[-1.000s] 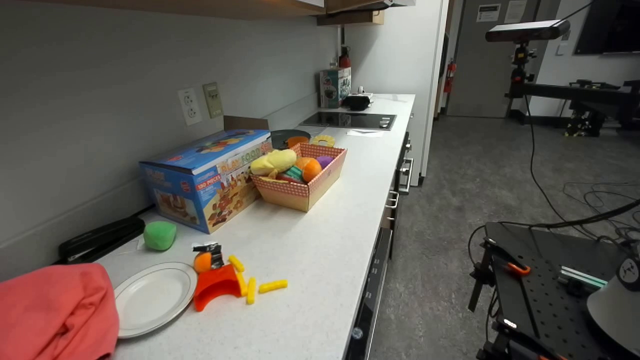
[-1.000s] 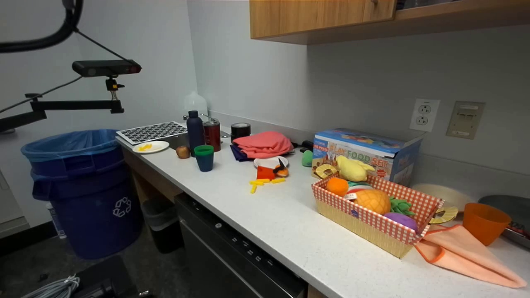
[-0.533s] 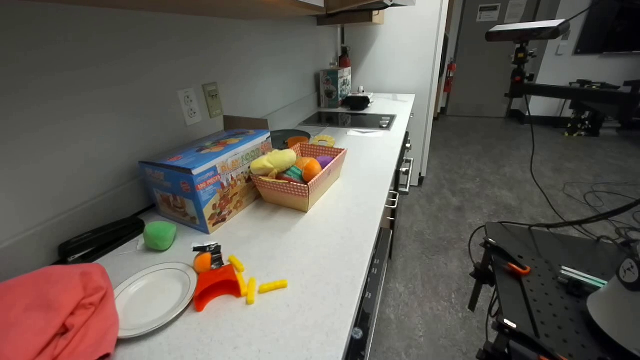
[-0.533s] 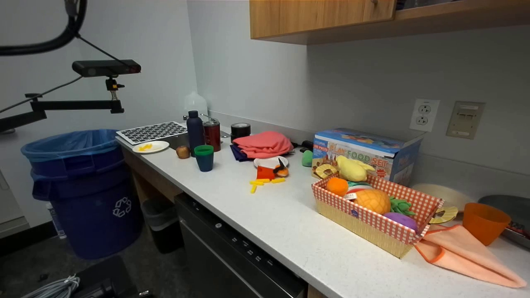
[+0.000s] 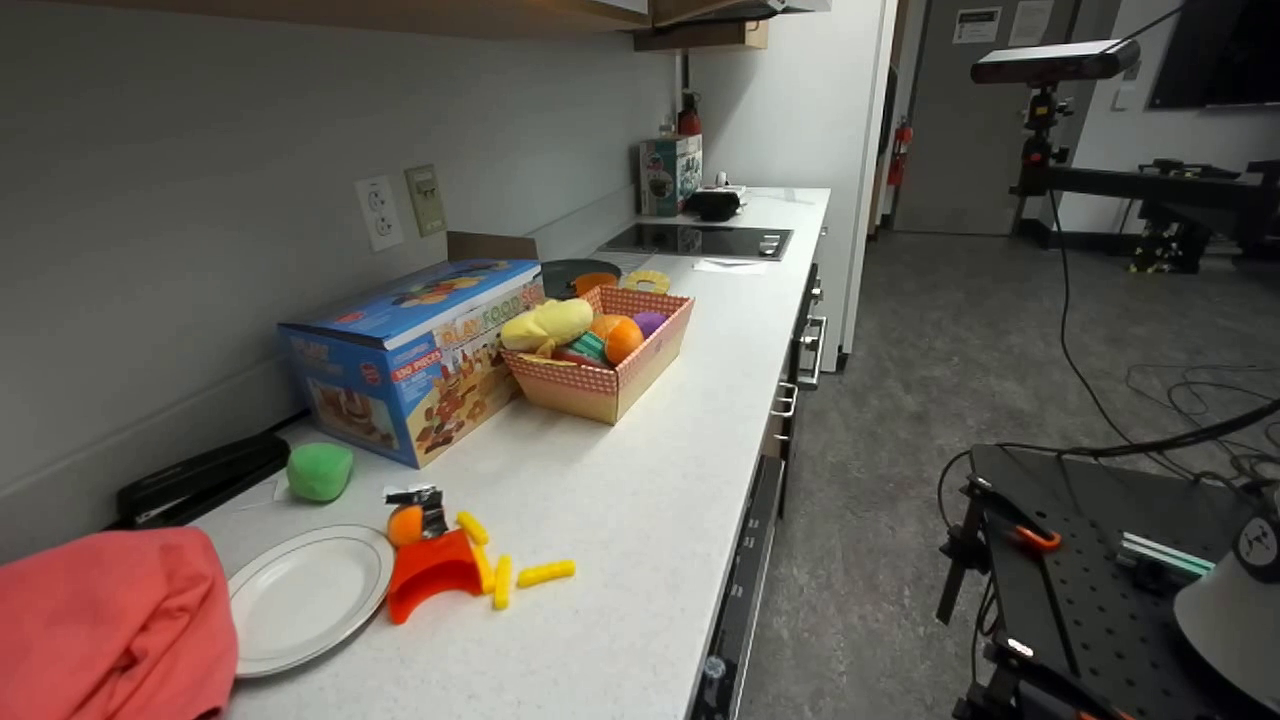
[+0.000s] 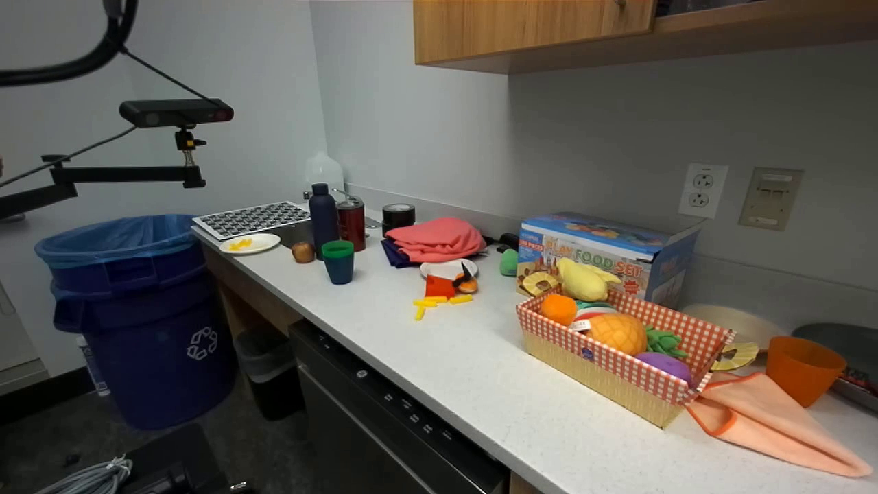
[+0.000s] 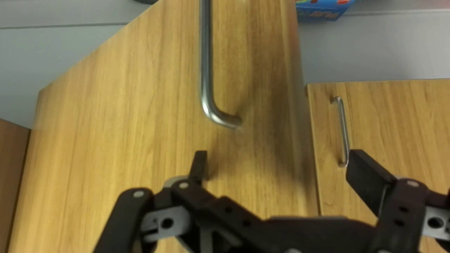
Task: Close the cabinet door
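Note:
A wooden cabinet door (image 7: 116, 116) with a silver bar handle (image 7: 206, 63) fills the middle of the wrist view. It is angled out, its right edge standing nearer the camera than the neighbouring flat door (image 7: 404, 116). My gripper (image 7: 277, 156) is open with nothing between its fingers. The left finger is in front of the angled door, below its handle; the right finger overlaps the neighbouring door and its handle (image 7: 342, 131). I cannot tell whether a finger touches wood. In an exterior view a cabinet door (image 6: 535, 27) is flat beside an uncovered shelf opening (image 6: 710, 5). The gripper is outside both exterior views.
The white counter (image 5: 640, 520) below holds a play food box (image 5: 410, 350), a checked basket (image 5: 600, 375) of toy food, a plate (image 5: 310, 600) and a red cloth (image 5: 110, 620). The robot's base (image 5: 1235, 620) is at the right edge. A camera arm (image 6: 130, 175) stands left.
In an exterior view the black hose at the top left has swung slightly left since half a second ago. The counter objects have not moved. No earlier wrist frame is given.

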`<action>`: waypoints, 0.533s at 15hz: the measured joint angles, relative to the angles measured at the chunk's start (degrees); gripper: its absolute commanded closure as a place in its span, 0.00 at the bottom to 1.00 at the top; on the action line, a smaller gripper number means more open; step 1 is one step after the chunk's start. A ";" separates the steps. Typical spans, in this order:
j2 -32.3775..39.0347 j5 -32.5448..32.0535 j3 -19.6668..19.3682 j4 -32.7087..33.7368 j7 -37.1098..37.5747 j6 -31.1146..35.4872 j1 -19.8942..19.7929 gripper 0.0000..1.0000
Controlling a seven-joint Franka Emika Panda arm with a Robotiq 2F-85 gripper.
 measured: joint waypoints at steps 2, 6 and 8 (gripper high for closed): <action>0.02 0.97 0.38 0.03 0.09 -1.55 0.56 0.00; 0.14 2.58 1.75 0.04 0.37 -3.28 1.31 0.00; 0.36 3.59 2.70 0.08 0.69 -3.27 1.50 0.00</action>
